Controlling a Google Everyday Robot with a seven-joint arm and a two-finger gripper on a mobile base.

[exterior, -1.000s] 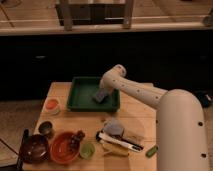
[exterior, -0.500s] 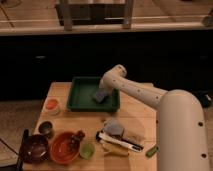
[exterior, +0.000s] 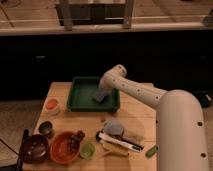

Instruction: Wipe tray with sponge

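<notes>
The dark green tray [exterior: 80,98] lies on the wooden table at the back middle. The small grey-blue sponge [exterior: 99,95] sits inside the tray toward its right side. My gripper [exterior: 103,91] reaches down from the white arm into the tray, right at the sponge and above its right end. The arm hides the tray's back right corner.
A round orange bowl [exterior: 62,148] and a dark brown bowl [exterior: 34,148] stand at the front left. A small orange-topped cup [exterior: 52,105] sits left of the tray. A grey-blue lump [exterior: 114,128], utensils [exterior: 120,142] and a green cup [exterior: 87,149] lie in front.
</notes>
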